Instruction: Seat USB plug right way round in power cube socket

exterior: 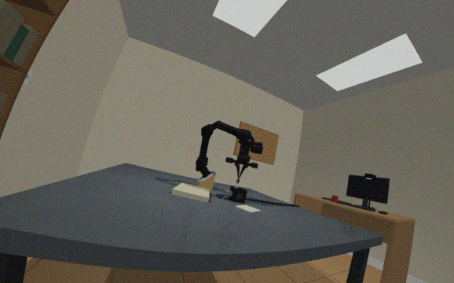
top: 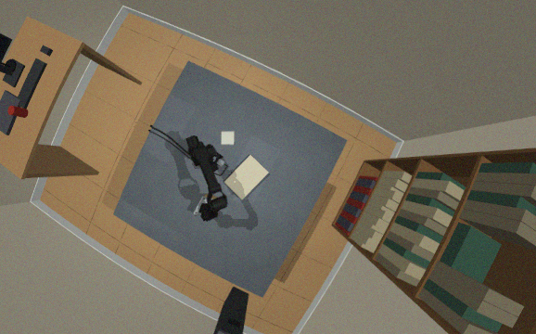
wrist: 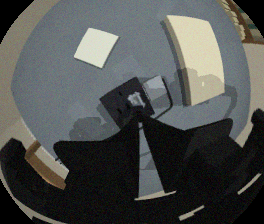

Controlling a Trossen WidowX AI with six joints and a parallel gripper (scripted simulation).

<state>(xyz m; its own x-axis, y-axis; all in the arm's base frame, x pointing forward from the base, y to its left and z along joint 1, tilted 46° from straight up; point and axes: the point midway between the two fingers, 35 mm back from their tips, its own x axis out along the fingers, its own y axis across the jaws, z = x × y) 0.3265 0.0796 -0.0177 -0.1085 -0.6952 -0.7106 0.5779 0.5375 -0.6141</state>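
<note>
My gripper points down with its fingertips together, shut on the small silver USB plug. The plug hangs just above the power cube, with a small gap between them in the exterior view. The black power cube stands on the table and looks turned relative to the gripper in the wrist view; dark slots show in its top. The fingertips and plug hide part of that top, so the target socket and which way round the plug faces cannot be told. In the top view the arm hides plug and cube.
A light grey block sits against the cube, with a black cord looping beside it. A cream box and a white square pad lie nearby. Dark cables run towards the table edge.
</note>
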